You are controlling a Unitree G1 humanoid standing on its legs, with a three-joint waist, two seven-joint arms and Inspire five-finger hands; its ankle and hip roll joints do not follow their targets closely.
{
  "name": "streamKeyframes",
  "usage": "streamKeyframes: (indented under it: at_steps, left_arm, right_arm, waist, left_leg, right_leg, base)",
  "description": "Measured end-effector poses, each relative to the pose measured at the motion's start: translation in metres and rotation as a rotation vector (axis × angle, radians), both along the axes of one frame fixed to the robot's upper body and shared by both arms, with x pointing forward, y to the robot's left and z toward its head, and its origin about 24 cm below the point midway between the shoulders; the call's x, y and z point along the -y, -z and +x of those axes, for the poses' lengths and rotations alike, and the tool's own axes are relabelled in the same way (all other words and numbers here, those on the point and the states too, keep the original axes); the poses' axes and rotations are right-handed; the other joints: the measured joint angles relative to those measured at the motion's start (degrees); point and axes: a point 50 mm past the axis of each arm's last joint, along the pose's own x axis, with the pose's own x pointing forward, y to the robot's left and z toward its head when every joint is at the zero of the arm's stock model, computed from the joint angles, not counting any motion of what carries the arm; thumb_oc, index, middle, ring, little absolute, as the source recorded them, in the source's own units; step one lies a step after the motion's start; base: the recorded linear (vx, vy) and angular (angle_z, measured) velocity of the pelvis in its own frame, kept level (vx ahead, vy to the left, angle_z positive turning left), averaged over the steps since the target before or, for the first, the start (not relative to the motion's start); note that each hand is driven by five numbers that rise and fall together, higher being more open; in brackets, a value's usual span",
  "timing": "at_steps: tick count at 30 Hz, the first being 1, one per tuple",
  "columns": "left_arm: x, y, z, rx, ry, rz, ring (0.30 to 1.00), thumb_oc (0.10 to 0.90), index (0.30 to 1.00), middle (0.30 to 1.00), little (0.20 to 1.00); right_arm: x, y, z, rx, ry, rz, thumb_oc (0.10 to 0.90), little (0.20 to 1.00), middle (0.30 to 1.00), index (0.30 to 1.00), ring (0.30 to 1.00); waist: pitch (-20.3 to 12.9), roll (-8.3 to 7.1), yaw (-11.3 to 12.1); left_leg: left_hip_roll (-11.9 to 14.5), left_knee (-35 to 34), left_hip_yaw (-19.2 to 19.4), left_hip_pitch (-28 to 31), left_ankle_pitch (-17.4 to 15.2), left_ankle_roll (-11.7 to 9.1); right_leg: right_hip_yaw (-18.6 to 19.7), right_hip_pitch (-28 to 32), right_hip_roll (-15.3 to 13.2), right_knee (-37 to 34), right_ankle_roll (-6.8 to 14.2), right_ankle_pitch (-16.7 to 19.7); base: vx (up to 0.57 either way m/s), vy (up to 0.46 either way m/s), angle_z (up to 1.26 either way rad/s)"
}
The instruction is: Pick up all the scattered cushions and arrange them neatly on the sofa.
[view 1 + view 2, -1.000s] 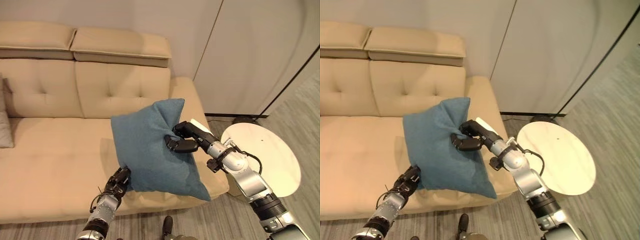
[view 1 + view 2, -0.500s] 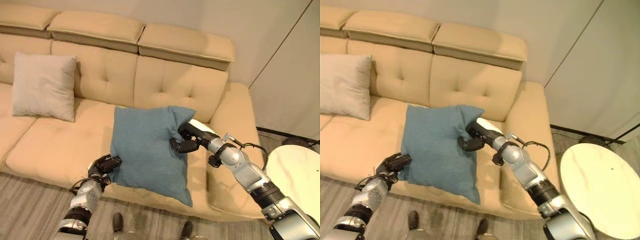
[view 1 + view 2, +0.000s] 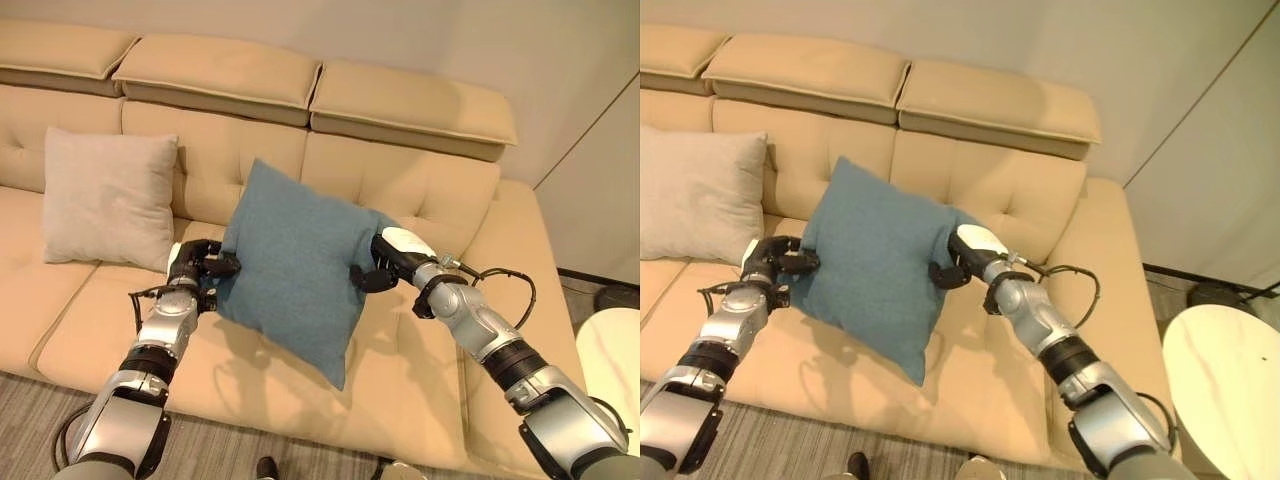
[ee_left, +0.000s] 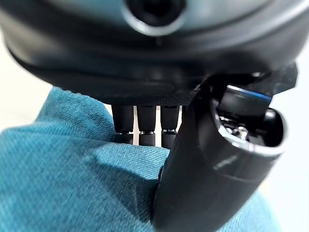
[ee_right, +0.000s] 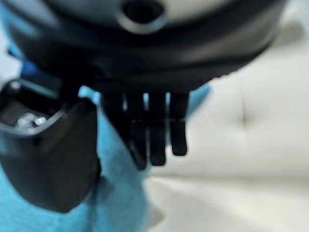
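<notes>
Blue square fabric cushion point(image 3: 290, 260) is now lifted up off the seat, pinched between left robot hand point(image 3: 197, 262) and right robot hand point(image 3: 385, 262), closer to the beige sofa point(image 3: 400, 190) backrest, so placement's near.

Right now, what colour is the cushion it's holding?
Teal blue; the cushion shows best in the left eye view.

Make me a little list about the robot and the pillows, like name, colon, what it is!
held thing: blue cushion, lifted over the sofa seat, tilted with one corner pointing down
left hand: pinching the cushion's left edge
right hand: gripping the cushion's right edge
other cushion: beige cushion, leaning upright against the backrest
sofa: tan, tufted back
side table: round, pale, right of the sofa
</notes>
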Motion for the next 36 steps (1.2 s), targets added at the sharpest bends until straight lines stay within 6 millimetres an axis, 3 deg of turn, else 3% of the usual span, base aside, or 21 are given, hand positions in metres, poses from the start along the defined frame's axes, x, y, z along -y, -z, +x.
streamKeyframes:
  at_steps: [2, 3, 4, 10, 12, 14, 15, 16, 18, 19, 20, 21, 22, 24, 26, 28, 29, 30, 31, 32, 36]
  left_arm:
    - [0.01, -0.013, 0.008, 0.034, 0.034, 0.042, 0.3, 0.4, 0.3, 0.3, 0.3]
    - [0.029, -0.034, 0.017, 0.098, 0.101, 0.076, 0.3, 0.4, 0.3, 0.3, 0.3]
    - [0.033, -0.047, 0.021, 0.135, 0.119, 0.108, 0.3, 0.4, 0.3, 0.3, 0.3]
    - [0.033, -0.101, 0.034, 0.29, 0.032, 0.142, 0.3, 0.4, 0.3, 0.3, 0.3]
    - [0.036, -0.113, 0.037, 0.322, 0.016, 0.14, 0.3, 0.4, 0.3, 0.3, 0.3]
    - [0.041, -0.129, 0.043, 0.363, -0.021, 0.132, 0.3, 0.4, 0.3, 0.3, 0.3]
    - [0.036, -0.138, 0.046, 0.378, -0.058, 0.133, 0.3, 0.4, 0.3, 0.3, 0.3]
    - [0.038, -0.142, 0.048, 0.382, -0.061, 0.12, 0.3, 0.4, 0.3, 0.3, 0.3]
    - [0.034, -0.158, 0.05, 0.419, -0.079, 0.073, 0.3, 0.4, 0.3, 0.3, 0.3]
    - [0.034, -0.169, 0.051, 0.452, -0.08, 0.047, 0.3, 0.4, 0.3, 0.3, 0.3]
    - [0.034, -0.17, 0.052, 0.454, -0.082, 0.016, 0.3, 0.4, 0.3, 0.3, 0.3]
    - [0.034, -0.167, 0.052, 0.442, -0.084, 0.013, 0.3, 0.4, 0.3, 0.3, 0.3]
    - [0.032, -0.163, 0.054, 0.428, -0.096, -0.007, 0.3, 0.4, 0.3, 0.3, 0.3]
    - [0.028, -0.168, 0.055, 0.435, -0.125, -0.039, 0.3, 0.4, 0.3, 0.3, 0.3]
    - [0.035, -0.177, 0.057, 0.455, -0.111, -0.047, 0.3, 0.4, 0.3, 0.3, 0.3]
    - [0.03, -0.19, 0.055, 0.5, -0.128, -0.055, 0.3, 0.4, 0.3, 0.3, 0.3]
    - [0.029, -0.195, 0.055, 0.518, -0.133, -0.047, 0.587, 0.591, 0.587, 0.587, 0.587]
    - [0.027, -0.194, 0.055, 0.51, -0.145, -0.029, 0.869, 0.78, 0.869, 0.869, 0.869]
    - [0.022, -0.198, 0.054, 0.511, -0.168, -0.03, 0.9, 0.8, 0.9, 0.9, 0.9]
    - [0.02, -0.203, 0.054, 0.522, -0.175, -0.037, 0.9, 0.8, 0.9, 0.9, 0.9]
    - [0.008, -0.212, 0.053, 0.495, -0.165, -0.183, 0.9, 0.8, 0.9, 0.9, 0.9]
  right_arm:
    - [0.007, -0.007, 0.008, 0.006, 0.062, 0.042, 0.4, 0.3, 0.3, 0.3, 0.3]
    - [0.022, -0.026, 0.013, 0.052, 0.126, 0.031, 0.4, 0.3, 0.3, 0.3, 0.3]
    - [0.026, -0.037, 0.015, 0.088, 0.148, 0.047, 0.4, 0.3, 0.3, 0.3, 0.3]
    - [0.009, -0.119, 0.028, 0.334, 0.115, 0.104, 0.4, 0.3, 0.3, 0.3, 0.3]
    - [0.01, -0.137, 0.032, 0.372, 0.135, 0.129, 0.4, 0.3, 0.3, 0.3, 0.3]
    - [0.005, -0.172, 0.037, 0.452, 0.151, 0.12, 0.4, 0.3, 0.3, 0.3, 0.3]
    - [0.0, -0.185, 0.04, 0.476, 0.153, 0.082, 0.4, 0.3, 0.3, 0.3, 0.3]
    - [-0.004, -0.193, 0.04, 0.486, 0.148, 0.073, 0.4, 0.3, 0.3, 0.3, 0.3]
    - [-0.013, -0.214, 0.04, 0.536, 0.149, 0.078, 0.4, 0.3, 0.3, 0.3, 0.3]
    - [-0.017, -0.223, 0.041, 0.558, 0.159, 0.102, 0.4, 0.3, 0.3, 0.3, 0.3]
    - [-0.015, -0.225, 0.043, 0.543, 0.184, 0.132, 0.4, 0.3, 0.3, 0.3, 0.3]
    - [-0.016, -0.225, 0.043, 0.541, 0.181, 0.139, 0.4, 0.3, 0.3, 0.3, 0.3]
    - [-0.016, -0.223, 0.043, 0.535, 0.178, 0.145, 0.4, 0.3, 0.3, 0.3, 0.3]
    - [-0.021, -0.228, 0.043, 0.541, 0.151, 0.168, 0.4, 0.3, 0.3, 0.3, 0.3]
    - [-0.02, -0.239, 0.041, 0.565, 0.152, 0.205, 0.4, 0.3, 0.3, 0.3, 0.3]
    - [-0.028, -0.241, 0.04, 0.588, 0.135, 0.276, 0.4, 0.3, 0.3, 0.3, 0.3]
    - [-0.029, -0.241, 0.041, 0.591, 0.139, 0.285, 0.4, 0.3, 0.3, 0.3, 0.3]
    - [-0.031, -0.242, 0.041, 0.586, 0.14, 0.294, 0.4, 0.3, 0.3, 0.3, 0.3]
    - [-0.036, -0.25, 0.039, 0.597, 0.126, 0.323, 0.764, 0.846, 0.846, 0.846, 0.846]
    - [-0.037, -0.254, 0.038, 0.609, 0.12, 0.343, 0.8, 0.9, 0.9, 0.9, 0.9]
    - [-0.034, -0.261, 0.036, 0.607, 0.123, 0.496, 0.8, 0.9, 0.9, 0.9, 0.9]
  waist:
    - [0.31, -0.68, -0.64]
    - [0.17, 0.85, -2.51]
    - [0.27, 0.98, -2.33]
    - [0.8, 0.83, -4.69]
    - [1.32, 1.7, -4.72]
    - [3.3, 5.03, -4.06]
    - [3.54, 6.0, -3.87]
    - [3.21, 5.27, -4.15]
    - [3.32, 4.36, -3.86]
    - [4.74, 2.62, -4.06]
    - [5.3, 1.79, -4.0]
    - [5.45, 2.84, -4.07]
    - [5.81, 4.63, -3.86]
    - [6.66, 3.83, -4.43]
    - [6.54, 2.37, -4.89]
    - [7.25, 1.76, -5.48]
    - [7.71, 0.85, -5.62]
    - [7.5, 1.28, -4.98]
    - [7.29, 1.43, -4.72]
    - [7.26, 1.29, -5.37]
    - [7.28, 1.23, -5.96]
  left_leg:
    - [0.1, 3.19, -1.28, -4.76, -4.14, 0.38]
    - [0.54, -7.46, -2.32, -6.48, 1.99, 1.54]
    - [2.36, -6.97, -0.85, -6.39, 6.9, 0.23]
    - [1.76, -6.96, -0.43, -10.72, 7.09, 0.59]
    - [2.1, -6.95, -0.47, -11.76, 7.14, 0.6]
    - [3.49, -6.95, -0.47, -13.56, 7.52, 1.2]
    - [3.88, -6.92, -0.92, -15.06, 7.59, 1.21]
    - [3.08, -6.93, -0.86, -16.51, 7.6, 1.16]
    - [2.64, -3.76, -0.61, -21.67, 6.57, -0.76]
    - [3.14, 9.03, -0.67, -31.07, 3.22, -0.85]
    - [2.84, 1.93, -0.76, -32.96, 4.31, -0.58]
    - [3.18, -6.02, -0.82, -32.1, 9.93, 0.54]
    - [5.33, -7.02, 0.6, -31.34, 15.94, 0.84]
    - [6.01, -6.86, 0.79, -34.0, 16.08, 1.62]
    - [3.93, -6.86, 0.98, -36.68, 15.69, 1.12]
    - [4.6, 1.03, 0.88, -43.13, 13.75, 0.77]
    - [4.8, 1.73, 1.27, -45.07, 12.37, 0.76]
    - [5.54, -1.32, 1.29, -44.37, 15.55, -0.23]
    - [6.75, -3.44, 1.73, -43.7, 14.3, -0.89]
    - [6.39, -3.98, 1.66, -44.31, 14.88, -0.85]
    - [4.51, -5.52, 2.03, -46.05, 15.76, -0.85]
  right_leg:
    - [0.62, -0.37, -0.61, 0.05, -0.15, 0.12]
    - [1.4, -1.19, 1.02, 0.06, -0.09, 0.07]
    - [2.37, -1.75, 2.12, 0.34, 1.33, -1.12]
    - [2.86, -7.86, 1.77, 0.92, 1.5, -1.24]
    - [2.93, -9.18, 1.8, 1.38, 1.53, -1.39]
    - [4.41, -17.41, 1.38, 12.7, 1.33, -4.4]
    - [4.17, -20.36, 1.83, 11.25, 1.99, -8.02]
    - [4.27, -19.69, 1.7, 7.23, 0.78, -4.2]
    - [4.18, -20.28, 2.0, 1.44, 0.87, -2.05]
    - [4.34, -21.44, 1.0, 0.93, 0.72, -1.88]
    - [4.72, -23.09, 1.37, 0.91, 0.63, -1.82]
    - [4.81, -23.51, 2.55, 0.94, 0.65, -1.84]
    - [5.86, -24.48, 4.78, 1.76, 1.01, -2.15]
    - [6.16, -33.68, 4.12, 9.45, 1.93, -5.99]
    - [5.52, -30.94, 3.42, -0.16, 0.76, 0.4]
    - [5.15, -32.78, 3.11, -0.12, 0.7, 0.65]
    - [5.24, -33.57, 3.1, -0.13, 0.71, 0.84]
    - [5.36, -34.1, 4.28, -0.13, 0.74, 0.8]
    - [5.86, -35.17, 5.32, -0.14, 1.33, 0.17]
    - [5.74, -35.89, 5.18, -0.14, 1.34, 0.18]
    - [6.36, -38.64, 3.56, -0.17, 2.43, 0.73]
  base:
    - [0.05, -0.128, 0.32]
    - [-0.02, -0.125, 0.17]
    - [0.03, -0.164, -0.06]
    - [-0.06, -0.054, -0.23]
    - [-0.1, -0.057, -0.09]
    - [-0.11, -0.064, -0.32]
    - [-0.11, -0.039, -0.17]
    - [-0.09, -0.03, 0.03]
    - [-0.05, -0.028, 0.23]
    - [-0.03, -0.044, 0.2]
    - [-0.03, -0.043, 0.12]
    - [-0.03, -0.043, -0.33]
    - [-0.02, -0.012, -0.54]
    - [-0.02, -0.009, -0.5]
    - [-0.02, -0.01, 0.03]
    - [-0.01, -0.04, 0.17]
    - [-0.01, -0.05, 0.03]
    - [0.0, -0.018, -0.39]
    - [0.01, 0.003, -0.36]
    - [0.03, 0.009, -0.16]
    - [0.02, -0.001, 0.04]
